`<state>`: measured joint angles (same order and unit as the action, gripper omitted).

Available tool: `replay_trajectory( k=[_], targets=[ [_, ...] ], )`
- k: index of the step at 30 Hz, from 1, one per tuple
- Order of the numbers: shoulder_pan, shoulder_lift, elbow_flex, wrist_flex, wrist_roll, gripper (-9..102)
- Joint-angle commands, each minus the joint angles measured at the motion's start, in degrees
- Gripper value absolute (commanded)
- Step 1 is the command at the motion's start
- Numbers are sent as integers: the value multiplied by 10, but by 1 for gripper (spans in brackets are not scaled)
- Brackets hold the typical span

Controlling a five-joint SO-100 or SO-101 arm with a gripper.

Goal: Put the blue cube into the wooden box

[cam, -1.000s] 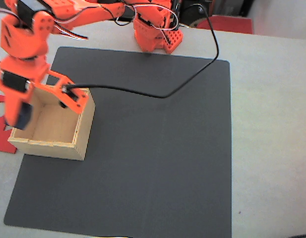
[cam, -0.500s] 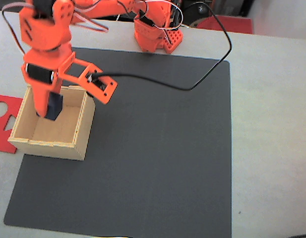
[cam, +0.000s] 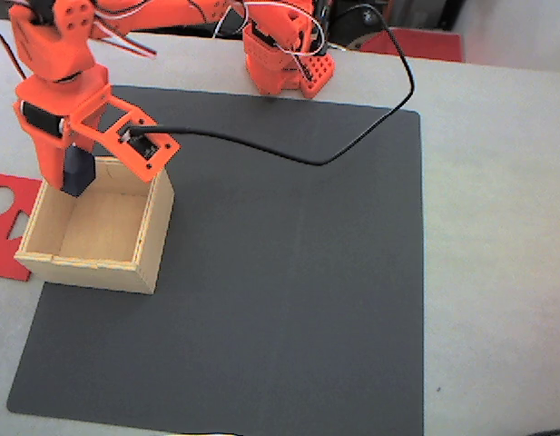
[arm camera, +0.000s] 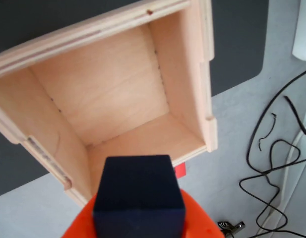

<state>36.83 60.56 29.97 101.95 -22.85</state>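
Gripper (cam: 73, 173) clamps the blue cube (arm camera: 139, 196) above the wooden box (cam: 151, 227) rim at 11 o'clock; release here risks striking the wall and falling outside.

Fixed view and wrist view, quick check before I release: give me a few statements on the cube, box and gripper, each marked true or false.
1. The gripper holds the blue cube. True.
2. The blue cube already rests on the floor of the wooden box. False: it is held in the gripper, above the box's far edge in the fixed view.
3. The wooden box has nothing lying on its floor. True, as the wrist view shows.
4. The box sits wholly off the dark mat. False: it sits on the mat's left part, near the edge.
5. A red sheet lies left of the box in the fixed view. True.
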Motion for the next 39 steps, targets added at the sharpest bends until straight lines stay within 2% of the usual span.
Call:
replay_trajectory(
  k=[1,17,24,33,36,39],
  targets=[
    [4,-3,-22,-7,-3,0],
    [4,-122,-22,-50,-3,1],
    [3,-168,-22,-65,-3,15],
    [-7,-130,-30,-51,-3,20],
    [-12,-111,-30,-44,-4,19],
    [-22,-70,-33,-30,-4,9]
  ],
)
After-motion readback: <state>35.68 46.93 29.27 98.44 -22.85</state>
